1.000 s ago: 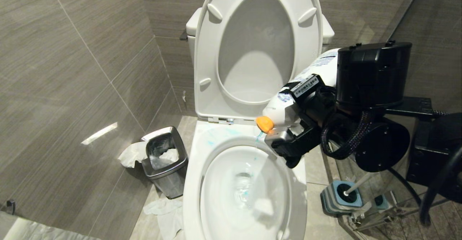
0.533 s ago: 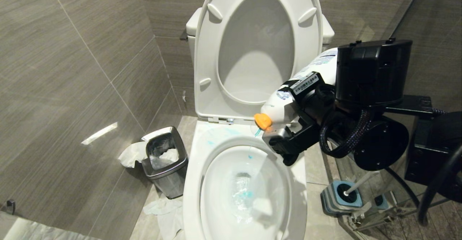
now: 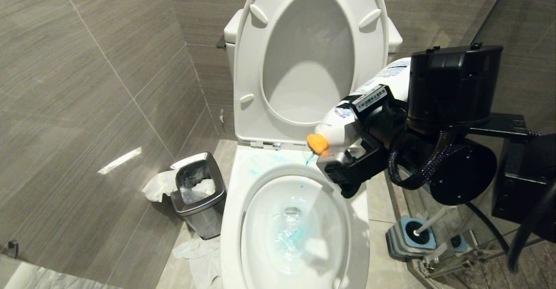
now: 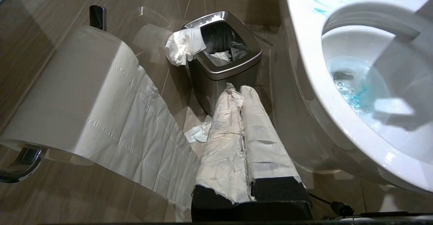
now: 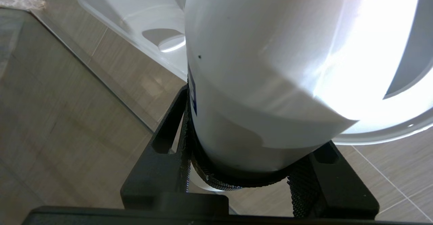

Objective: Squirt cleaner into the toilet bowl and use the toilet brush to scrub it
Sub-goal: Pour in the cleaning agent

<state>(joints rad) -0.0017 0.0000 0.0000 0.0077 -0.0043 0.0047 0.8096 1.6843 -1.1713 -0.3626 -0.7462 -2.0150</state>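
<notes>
Cleaner bottle (image 3: 347,121) within right hand's (image 3: 354,150) grip

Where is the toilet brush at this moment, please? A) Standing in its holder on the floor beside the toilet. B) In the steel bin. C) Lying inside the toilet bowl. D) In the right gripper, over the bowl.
A: the toilet brush stands in its striped holder on the floor beside the toilet bowl, while the right gripper holds the white cleaner bottle instead.
</notes>
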